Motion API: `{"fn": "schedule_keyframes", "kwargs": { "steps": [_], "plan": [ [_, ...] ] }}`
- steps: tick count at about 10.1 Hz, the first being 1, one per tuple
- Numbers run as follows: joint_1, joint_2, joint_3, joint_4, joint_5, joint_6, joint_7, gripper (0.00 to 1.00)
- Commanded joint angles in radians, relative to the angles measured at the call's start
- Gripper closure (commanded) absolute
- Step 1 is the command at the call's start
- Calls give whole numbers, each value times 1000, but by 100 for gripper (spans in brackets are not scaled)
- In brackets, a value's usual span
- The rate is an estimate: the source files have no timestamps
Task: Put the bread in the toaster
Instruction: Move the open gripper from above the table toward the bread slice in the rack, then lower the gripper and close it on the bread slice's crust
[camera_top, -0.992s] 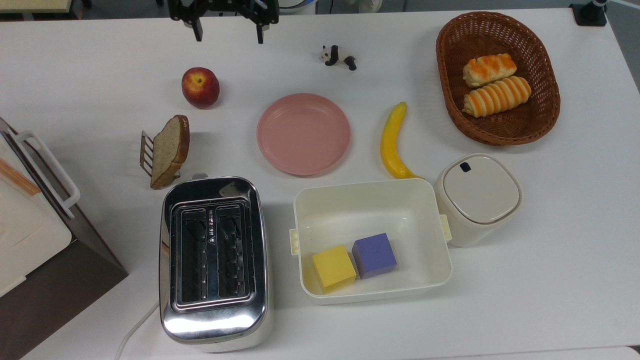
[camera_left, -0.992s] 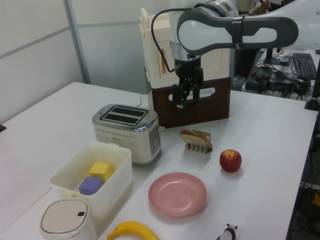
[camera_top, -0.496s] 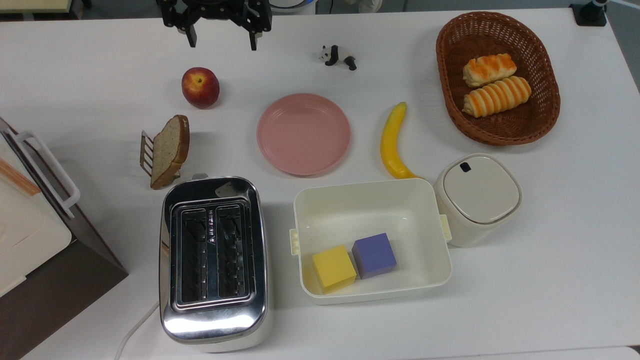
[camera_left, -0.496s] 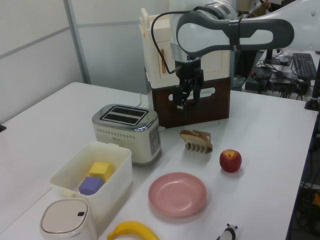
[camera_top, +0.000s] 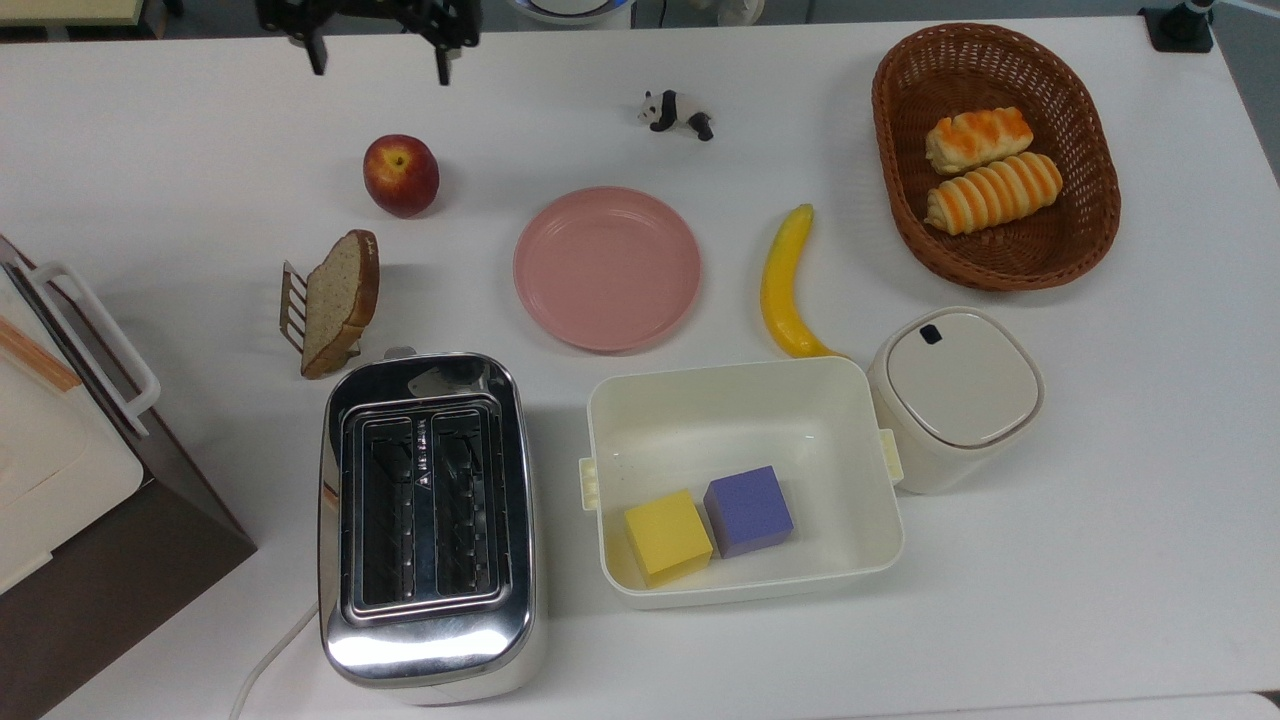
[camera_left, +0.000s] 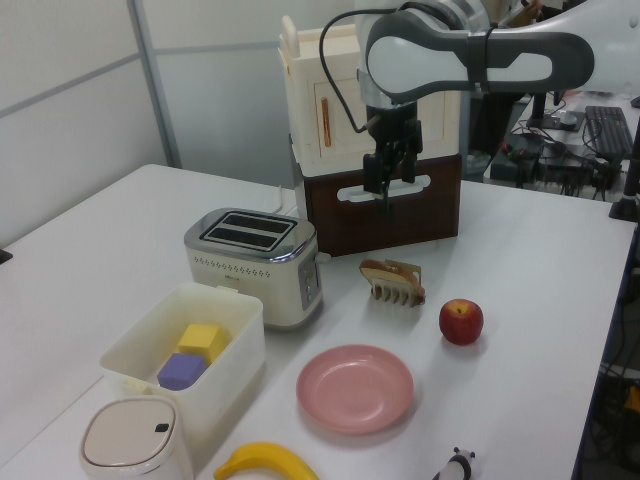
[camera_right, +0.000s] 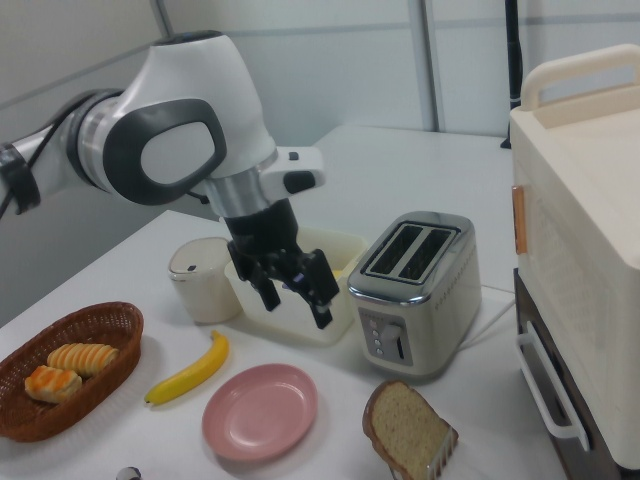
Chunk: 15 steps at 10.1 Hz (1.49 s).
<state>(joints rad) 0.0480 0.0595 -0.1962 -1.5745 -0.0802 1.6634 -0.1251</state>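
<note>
The bread (camera_top: 340, 298) is a speckled tan slice with a brown crust, leaning upright in a small wire rack (camera_top: 291, 308). It also shows in the left view (camera_left: 385, 270) and the right view (camera_right: 405, 432). The chrome two-slot toaster (camera_top: 428, 520) stands just below it in the top view, with both dark slots empty (camera_left: 250, 232) (camera_right: 418, 285). My gripper (camera_top: 379, 62) hangs open and holds nothing, high over the table's far edge, above the apple and well away from the bread. It also appears in the left view (camera_left: 389, 186) and the right view (camera_right: 297, 300).
A red apple (camera_top: 400, 175), pink plate (camera_top: 606, 268), banana (camera_top: 783, 285) and toy panda (camera_top: 676, 112) lie mid-table. A wicker basket (camera_top: 900, 200) holds two striped rolls. A white bin (camera_top: 745, 410) holds a yellow and a purple cube, beside a lidded container (camera_top: 955, 395). A cream cabinet (camera_top: 45, 440) stands at the top view's left.
My open gripper has moved towards the top view's left along the far edge of the table, and to the left view's right. Nothing on the table has moved.
</note>
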Motion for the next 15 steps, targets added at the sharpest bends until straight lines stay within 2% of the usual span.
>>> {"fn": "schedule_keyframes", "kwargs": {
  "steps": [1,3,6,7,9,10,12,14,15],
  "plan": [
    [-11,-6,-28,-88,-59,123,-83,3],
    [-65,-1,23,-159,-123,221,-84,4],
    [-60,52,26,-185,-162,283,-84,5],
    [-54,56,35,-220,-185,311,-73,8],
    [-51,78,56,-266,-261,361,-26,11],
    [-54,110,78,-268,-298,383,1,14],
    [-56,155,81,-263,-343,420,40,15],
    [-53,184,84,-262,-360,443,79,29],
    [-54,203,99,-257,-365,444,91,31]
  ]
}}
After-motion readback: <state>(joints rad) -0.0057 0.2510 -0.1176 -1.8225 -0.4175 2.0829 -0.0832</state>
